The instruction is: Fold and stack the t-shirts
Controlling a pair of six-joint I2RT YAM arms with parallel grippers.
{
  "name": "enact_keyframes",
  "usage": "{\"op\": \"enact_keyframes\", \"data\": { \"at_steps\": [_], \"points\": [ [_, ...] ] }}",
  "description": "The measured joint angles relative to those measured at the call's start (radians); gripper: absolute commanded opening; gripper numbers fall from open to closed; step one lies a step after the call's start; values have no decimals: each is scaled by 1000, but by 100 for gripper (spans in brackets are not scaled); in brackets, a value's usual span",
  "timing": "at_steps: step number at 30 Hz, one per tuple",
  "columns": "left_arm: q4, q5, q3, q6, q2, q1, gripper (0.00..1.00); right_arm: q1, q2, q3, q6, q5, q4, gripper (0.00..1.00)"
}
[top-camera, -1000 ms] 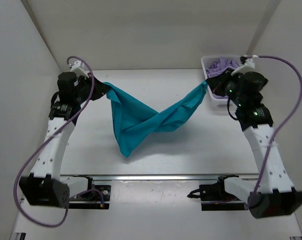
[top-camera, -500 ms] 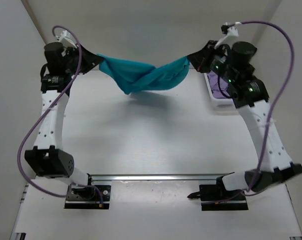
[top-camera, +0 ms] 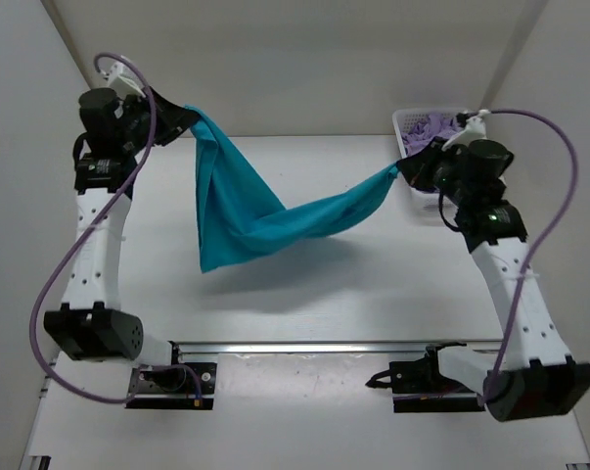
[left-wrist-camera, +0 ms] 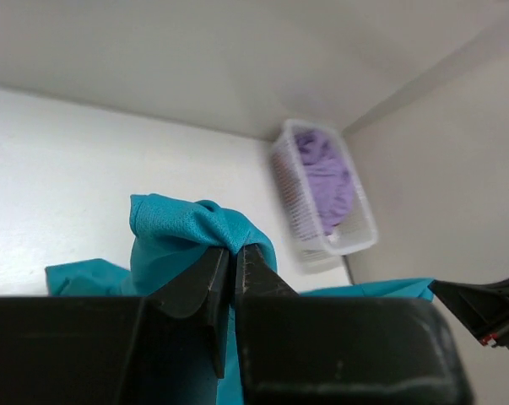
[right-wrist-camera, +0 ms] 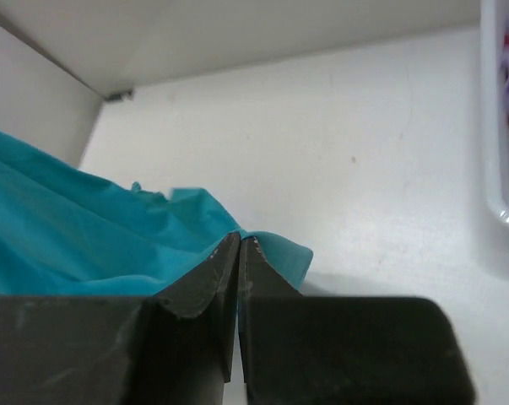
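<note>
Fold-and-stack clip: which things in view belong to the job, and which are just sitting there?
Part of the job:
- teal t-shirt, hanging in the air, held at two ends
- lavender shirt, bunched in the basket

Just there:
- white mesh basket, at the far right by the wall

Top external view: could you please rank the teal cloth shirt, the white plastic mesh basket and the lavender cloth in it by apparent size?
1. teal cloth shirt, clearly the largest.
2. white plastic mesh basket, partly hidden behind the right arm.
3. lavender cloth inside it.
</note>
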Motion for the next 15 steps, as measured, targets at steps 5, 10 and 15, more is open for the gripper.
{"op": "enact_keyframes", "data": {
  "at_steps": [5,10,15],
  "points": [
    [17,-113,-68,51,231,-46,18,10,193,-131,21,-10,47,0],
    [-88,-174,140,97,648,-70,39,19,319,-166,43,-13,68,0],
    [-260,-228,467,134,906,-74,52,32,353,-144,51,6,93,0]
  ]
}}
